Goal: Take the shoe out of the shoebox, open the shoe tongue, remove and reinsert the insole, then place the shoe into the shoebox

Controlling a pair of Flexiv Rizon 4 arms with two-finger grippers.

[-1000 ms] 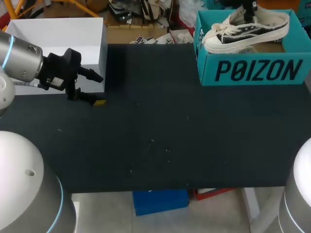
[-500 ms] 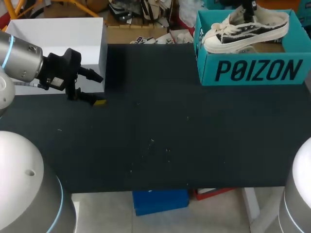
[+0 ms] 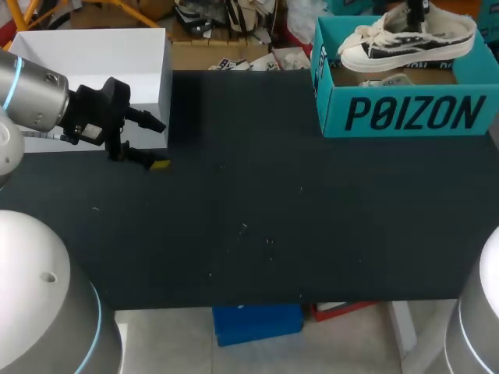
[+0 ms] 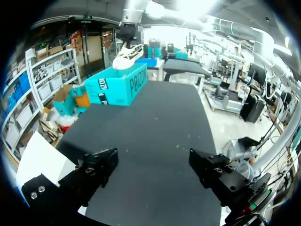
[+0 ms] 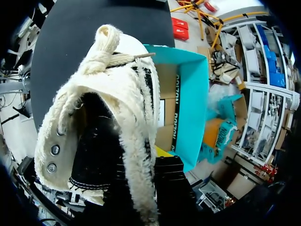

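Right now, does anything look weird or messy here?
Only the shoe looks odd: it hangs above the teal shoebox, pinched at its opening by the right gripper, not resting inside. Its edges and laces are fuzzy and frayed, which seems to be its style. Tiny pale specks dot the black table.

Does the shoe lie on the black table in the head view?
No, the shoe is over the teal shoebox at the far right, not on the table.

a black table (image 3: 257, 179) filled most of the frame. a white box (image 3: 93, 58) sat at the upper left, at the table's far corner. pale specks (image 3: 244, 227) dotted its centre.
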